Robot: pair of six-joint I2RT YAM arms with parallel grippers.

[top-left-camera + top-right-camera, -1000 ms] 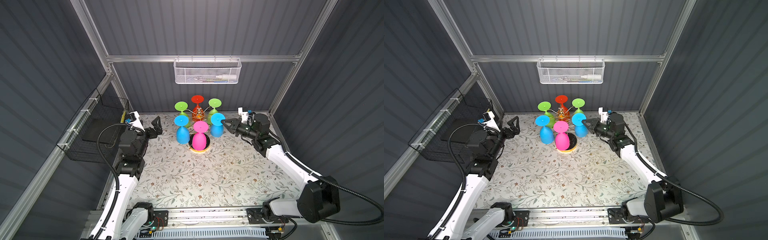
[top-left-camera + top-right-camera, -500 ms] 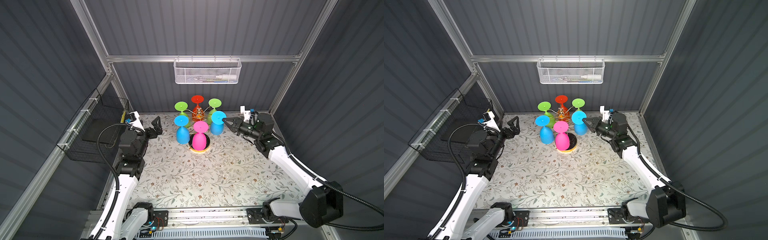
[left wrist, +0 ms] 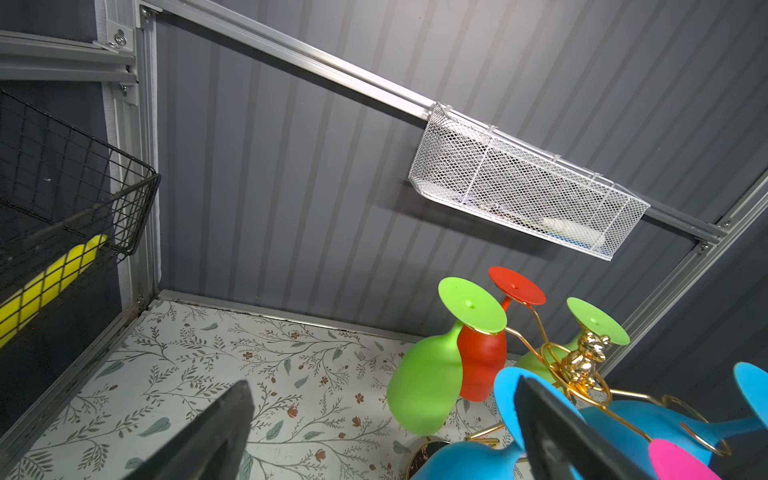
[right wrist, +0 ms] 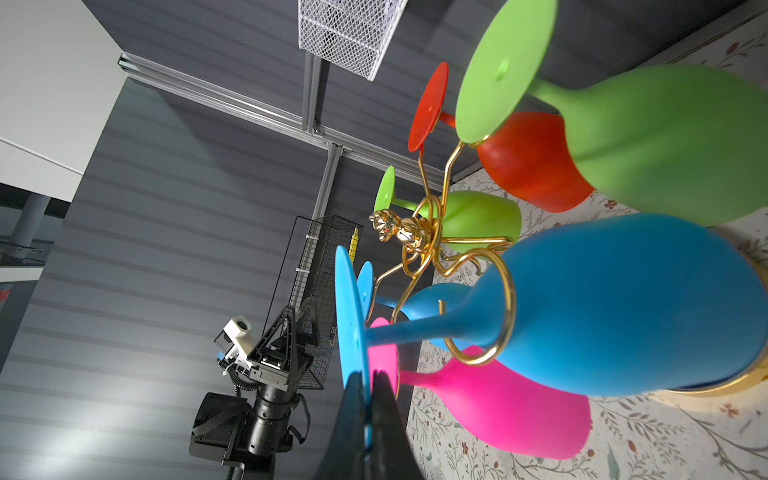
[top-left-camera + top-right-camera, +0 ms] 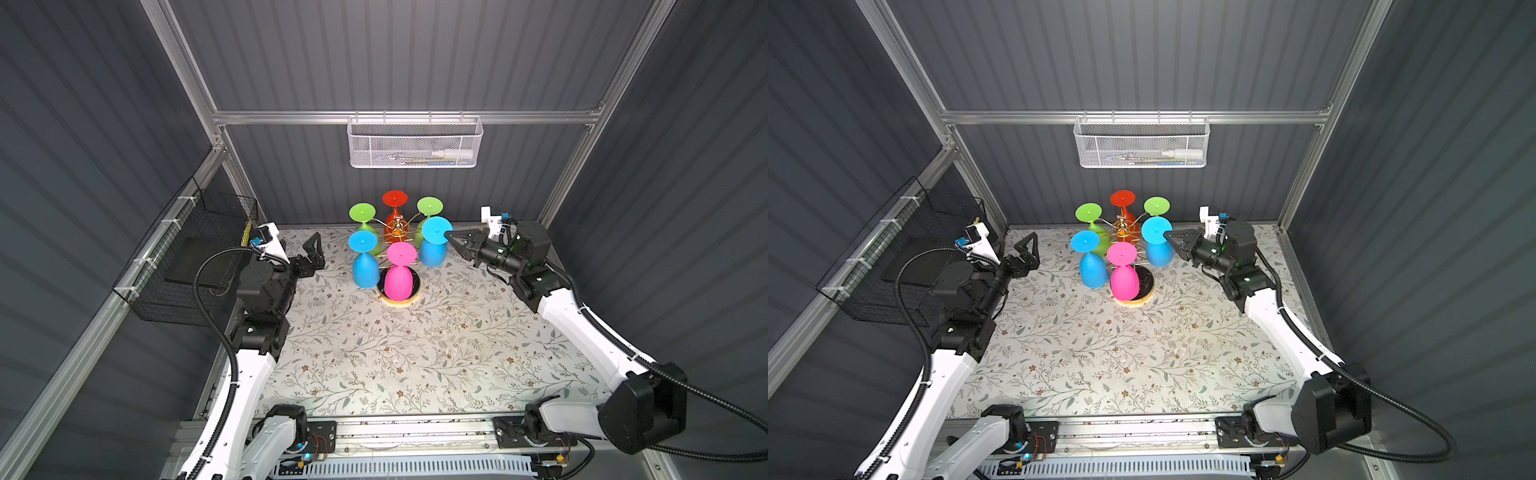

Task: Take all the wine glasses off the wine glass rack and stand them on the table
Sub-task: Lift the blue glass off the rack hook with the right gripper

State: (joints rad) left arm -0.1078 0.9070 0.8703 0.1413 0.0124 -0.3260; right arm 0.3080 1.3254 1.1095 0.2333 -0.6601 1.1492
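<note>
Wire, thin and gold, forms the tree-shaped wine glass rack [image 5: 397, 229] [image 5: 1123, 226], which stands on a round black base with a gold rim. It sits near the back wall on the floral-patterned table cover [image 5: 415, 345]. Five matte coloured glasses hang from its ring-ended arms, bowls down and flat feet up.

My right claw [image 5: 451, 237] [image 5: 1169, 236] is clamped on the sky-blue wine glass [image 5: 432, 254] [image 5: 1158, 254], the one on the rack's right side nearest that arm. The grip is on the edge of the glass's round foot. In the right wrist view my two black fingers [image 4: 353, 415] press against either face of the disc, with its blue rim between them. In that view the glass [image 4: 623, 303] is lifted, its foot well above the rack's arm, its stem still passing through a gold ring.

My left claw [image 5: 314, 246] [image 5: 1027, 245] has its jaws wide apart and holds nothing. It is in the air to the left of the rack, clear of the second blue glass [image 5: 365, 268] on that side.

A hot-pink glass [image 5: 398, 282] hangs at the front above the base. A lime-green glass [image 5: 362, 212], a red glass [image 5: 394, 198] and a second lime-green glass [image 5: 429, 205] hang along the back.

A white mesh basket [image 5: 415, 143] hangs on the back rail, and a black wire basket [image 5: 199, 257] is on the left wall.
</note>
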